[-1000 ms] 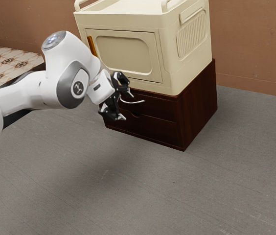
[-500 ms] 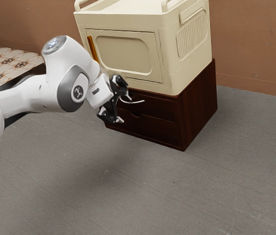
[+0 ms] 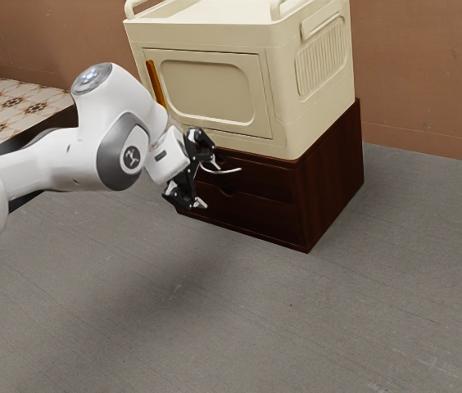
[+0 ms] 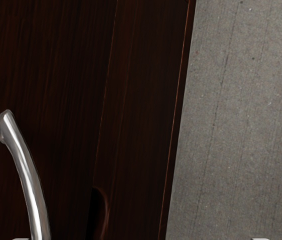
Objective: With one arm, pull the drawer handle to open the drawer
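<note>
Facing one handle (image 4: 30, 180): one hand (image 3: 209, 183)

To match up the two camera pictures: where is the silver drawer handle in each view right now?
Exterior view: the silver handle is just above centre, beside the open hand.
Wrist view: the curved bar lies past the dark notch, seen from the grey floor.
Shared landmark: that notch, below the handle in the exterior view.

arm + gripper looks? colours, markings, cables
White, rounded arm with grey-rimmed joint covers, a dark logo on one and a shiny silvery cap on top. Gripper is black, linkage-style, with pale fingertips, on a white hand section. I make out no cables.
</note>
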You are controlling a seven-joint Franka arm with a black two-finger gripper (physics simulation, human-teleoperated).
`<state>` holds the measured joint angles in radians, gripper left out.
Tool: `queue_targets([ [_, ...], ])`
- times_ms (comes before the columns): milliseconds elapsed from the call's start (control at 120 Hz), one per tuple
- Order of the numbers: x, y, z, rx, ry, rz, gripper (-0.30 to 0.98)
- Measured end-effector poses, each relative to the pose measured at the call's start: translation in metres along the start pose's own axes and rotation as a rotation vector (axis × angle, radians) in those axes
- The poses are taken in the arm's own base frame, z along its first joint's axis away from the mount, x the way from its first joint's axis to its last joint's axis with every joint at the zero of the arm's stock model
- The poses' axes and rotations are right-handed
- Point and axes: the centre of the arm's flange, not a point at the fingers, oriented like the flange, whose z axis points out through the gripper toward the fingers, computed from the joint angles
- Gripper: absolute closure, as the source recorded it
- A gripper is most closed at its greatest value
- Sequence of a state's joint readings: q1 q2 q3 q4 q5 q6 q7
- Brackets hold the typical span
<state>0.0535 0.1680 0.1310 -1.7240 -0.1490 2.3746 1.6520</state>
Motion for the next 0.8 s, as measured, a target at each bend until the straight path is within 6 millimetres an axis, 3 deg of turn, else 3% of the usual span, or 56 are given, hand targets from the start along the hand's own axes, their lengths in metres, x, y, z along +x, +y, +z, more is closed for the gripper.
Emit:
queue_targets([
  [800, 0.009, -0.011, -0.012, 0.019, 0.013, 0.015, 0.53],
])
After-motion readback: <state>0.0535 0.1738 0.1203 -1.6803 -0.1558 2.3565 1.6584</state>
